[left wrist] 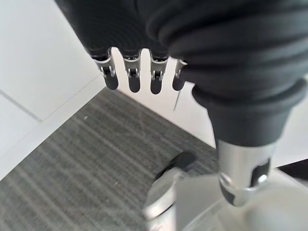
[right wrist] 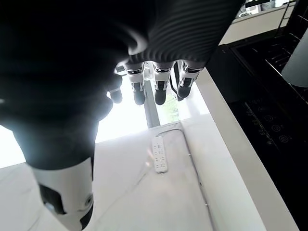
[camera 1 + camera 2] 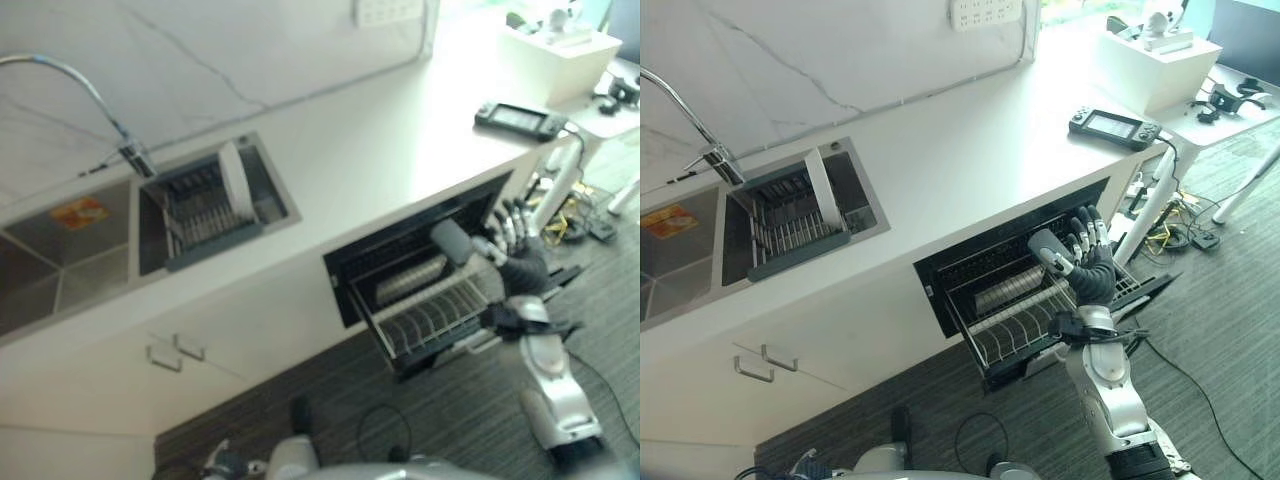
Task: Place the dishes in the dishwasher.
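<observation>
- Right eye view: at 10 o'clock, a white plate (image 3: 822,184) is seen standing in the sink rack (image 3: 790,225).
- At 4 o'clock, the right hand (image 3: 1087,262) is raised, fingers apart and empty, above the pulled-out dishwasher rack (image 3: 1010,320).
- Fetching the plate is judged next.

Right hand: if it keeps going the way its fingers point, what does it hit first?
Probably the counter edge above the open dishwasher. The right hand is open over the pulled-out rack, fingers straight and aimed up toward the counter. Depth is unclear, so it might pass into the dishwasher's opening instead.
</observation>
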Robot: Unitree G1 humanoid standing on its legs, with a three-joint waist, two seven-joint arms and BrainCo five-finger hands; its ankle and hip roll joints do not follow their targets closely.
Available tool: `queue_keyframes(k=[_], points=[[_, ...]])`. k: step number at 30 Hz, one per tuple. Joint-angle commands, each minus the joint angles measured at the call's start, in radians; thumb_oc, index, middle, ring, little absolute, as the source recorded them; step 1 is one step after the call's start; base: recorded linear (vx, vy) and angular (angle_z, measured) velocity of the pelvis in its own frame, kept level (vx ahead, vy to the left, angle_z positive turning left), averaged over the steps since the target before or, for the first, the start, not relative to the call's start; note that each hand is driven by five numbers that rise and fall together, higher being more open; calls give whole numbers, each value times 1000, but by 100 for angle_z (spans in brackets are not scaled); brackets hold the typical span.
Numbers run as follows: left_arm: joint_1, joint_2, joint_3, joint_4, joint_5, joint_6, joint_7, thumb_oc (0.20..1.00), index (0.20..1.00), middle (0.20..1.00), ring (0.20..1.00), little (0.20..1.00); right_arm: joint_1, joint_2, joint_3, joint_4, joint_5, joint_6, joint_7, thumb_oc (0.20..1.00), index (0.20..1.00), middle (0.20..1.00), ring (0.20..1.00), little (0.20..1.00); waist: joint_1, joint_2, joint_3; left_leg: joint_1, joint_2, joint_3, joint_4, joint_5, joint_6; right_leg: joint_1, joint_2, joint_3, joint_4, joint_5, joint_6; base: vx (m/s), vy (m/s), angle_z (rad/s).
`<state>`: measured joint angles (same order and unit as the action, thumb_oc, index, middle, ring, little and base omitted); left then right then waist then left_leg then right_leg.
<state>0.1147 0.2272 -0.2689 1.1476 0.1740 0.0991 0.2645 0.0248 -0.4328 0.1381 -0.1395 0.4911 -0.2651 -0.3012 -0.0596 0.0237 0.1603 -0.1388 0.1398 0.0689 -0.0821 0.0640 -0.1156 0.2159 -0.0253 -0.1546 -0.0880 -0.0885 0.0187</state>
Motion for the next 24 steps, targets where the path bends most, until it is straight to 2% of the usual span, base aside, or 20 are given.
queue_keyframes(k=[1, 2, 3, 5, 7, 9, 11, 12, 13, 15, 16, 18, 24], points=[[-22, 52, -17, 6, -3, -27, 16, 1000, 1000, 1000, 1000, 1000, 1, -1, -51, -93, -19, -45, 11, 1000, 1000, 1000, 1000, 1000, 27, -9, -32, 57, -29, 20, 41, 24, 16, -47, -66, 52, 120, -24, 74, 184, 281, -14], [-22, 56, -15, 13, -1, -27, 15, 1000, 1000, 1000, 1000, 1000, 1, 0, -55, -92, -6, -39, 13, 1000, 1000, 1000, 1000, 1000, 26, -10, -35, 60, -38, 25, 49, 13, 22, -43, -80, 50, 122, -21, 85, 230, 336, -18], [-20, 65, -15, 21, 12, -33, 19, 1000, 1000, 1000, 1000, 1000, 8, 1, -57, -101, 10, -39, 11, 1000, 1000, 1000, 1000, 1000, 28, -17, -39, 63, -56, 30, 72, -16, 42, -43, -107, 53, 129, -15, 108, 236, 327, -23], [-24, 84, -20, 28, 18, -36, 23, 1000, 1000, 1000, 1000, 1000, 14, 6, -46, -109, 16, -40, 11, 1000, 1000, 1000, 1000, 1000, 28, -26, -42, 68, -77, 48, 102, -48, 74, -56, -140, 54, 152, -1, 133, 219, 295, -6], [-27, 89, -21, 30, 16, -38, 24, 1000, 1000, 1000, 1000, 1000, 14, 8, -42, -115, 15, -39, 5, 1000, 1000, 1000, 1000, 1000, 29, -30, -43, 69, -86, 54, 113, -62, 85, -63, -154, 54, 163, 6, 139, 124, 192, 1], [-39, 98, -31, 22, 9, -42, 32, 1000, 1000, 1000, 1000, 1000, 4, 19, -32, -115, 3, -43, -12, 1000, 1000, 1000, 1000, 1000, 35, -34, -47, 82, -105, 64, 113, -84, 110, -91, -176, 58, 200, 39, 142, 133, 227, -2], [-47, 106, -33, 11, 1, -35, 28, 1000, 1000, 1000, 1000, 1000, 2, 27, -26, -113, -5, -46, -18, 1000, 1000, 1000, 1000, 1000, 39, -34, -47, 92, -116, 65, 110, -96, 128, -122, -174, 65, 256, 57, 139, 113, 159, -3], [-43, 108, -32, 5, -1, -29, 34, 1000, 1000, 1000, 1000, 1000, -1, 32, -22, -105, 1, -47, -6, 1000, 1000, 1000, 1000, 1000, 47, -34, -45, 107, -120, 71, 103, -100, 134, -145, -172, 33, 288, 69, 136, 82, 67, -19], [-36, 112, -26, -3, -20, -20, 44, 1000, 1000, 1000, 1000, 1000, -17, 37, -4, -93, 13, -50, 14, 1000, 1000, 1000, 1000, 1000, 58, -33, -39, 128, -116, 86, 88, -102, 132, -167, -168, -12, 281, 71, 130, 40, -7, -44], [-39, 115, -24, -6, -23, -18, 50, 1000, 1000, 1000, 1000, 1000, -24, 45, 18, -98, -3, -60, 17, 1000, 1000, 1000, 1000, 1000, 56, -31, -30, 131, -111, 85, 76, -97, 129, -202, -122, -1, 257, 37, 119, -27, -128, -76], [-43, 119, -24, -8, -23, -10, 57, 1000, 1000, 1000, 1000, 1000, -39, 44, 34, -81, -3, -85, 8, 1000, 1000, 1000, 1000, 1000, 67, -38, -23, 117, -108, 69, 82, -94, 124, -209, -107, 2, 226, 25, 114, -43, -228, -42], [-37, 114, -23, -10, -33, -7, 55, 1000, 1000, 1000, 1000, 1000, -49, 41, 34, -72, -4, -92, -5, 1000, 1000, 1000, 1000, 1000, 81, -47, -25, 121, -109, 65, 66, -83, 112, -189, -101, -28, 166, 36, 115, -25, -208, 9], [-9, 78, -20, 4, -8, -12, 56, 1000, 1000, 1000, 1000, 1000, -41, 29, 22, -89, -7, -76, -9, 1000, 1000, 1000, 1000, 1000, 82, -49, -46, 137, -108, 52, 27, -65, 92, -150, -71, -29, 63, 60, 98, -15, -95, 4]])
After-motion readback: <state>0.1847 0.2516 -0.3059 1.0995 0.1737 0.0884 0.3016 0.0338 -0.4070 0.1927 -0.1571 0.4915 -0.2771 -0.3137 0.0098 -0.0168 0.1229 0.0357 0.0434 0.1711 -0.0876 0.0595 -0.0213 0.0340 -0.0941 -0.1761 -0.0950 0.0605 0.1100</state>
